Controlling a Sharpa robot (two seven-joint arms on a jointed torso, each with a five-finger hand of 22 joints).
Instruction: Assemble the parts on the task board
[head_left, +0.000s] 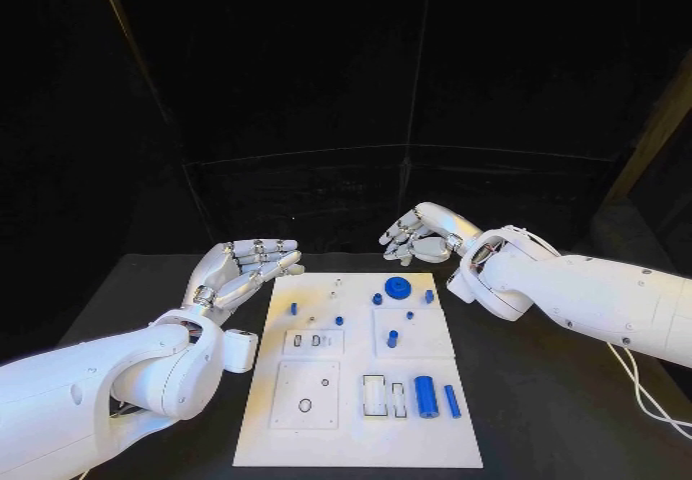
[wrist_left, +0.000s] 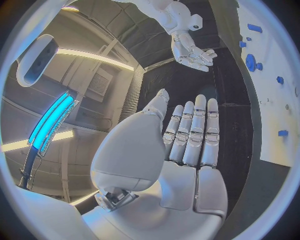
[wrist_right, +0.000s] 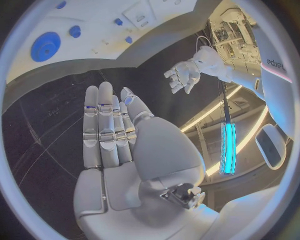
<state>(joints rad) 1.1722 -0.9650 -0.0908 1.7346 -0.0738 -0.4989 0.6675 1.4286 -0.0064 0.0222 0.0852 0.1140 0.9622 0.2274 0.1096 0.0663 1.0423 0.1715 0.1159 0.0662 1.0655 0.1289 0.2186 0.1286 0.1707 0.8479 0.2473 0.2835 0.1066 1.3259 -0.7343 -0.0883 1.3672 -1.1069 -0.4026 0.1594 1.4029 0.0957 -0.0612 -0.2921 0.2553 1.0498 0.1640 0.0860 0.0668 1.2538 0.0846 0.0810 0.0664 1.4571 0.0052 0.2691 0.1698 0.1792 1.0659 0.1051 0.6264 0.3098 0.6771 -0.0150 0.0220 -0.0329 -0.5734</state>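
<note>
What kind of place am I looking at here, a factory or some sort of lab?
Most likely a robotics test lab, not a factory line. A black table carries one white task board with small blue parts, dark curtains hang behind it, and both robot hands hover open: left, right.

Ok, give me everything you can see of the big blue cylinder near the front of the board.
The big blue cylinder looks like smooth plastic. It lies on its side on the white task board, its long axis running toward the robot, between a narrow rectangular slot and a thinner blue rod. Nothing grips it; both hands hang open beyond the board's far end.
</note>
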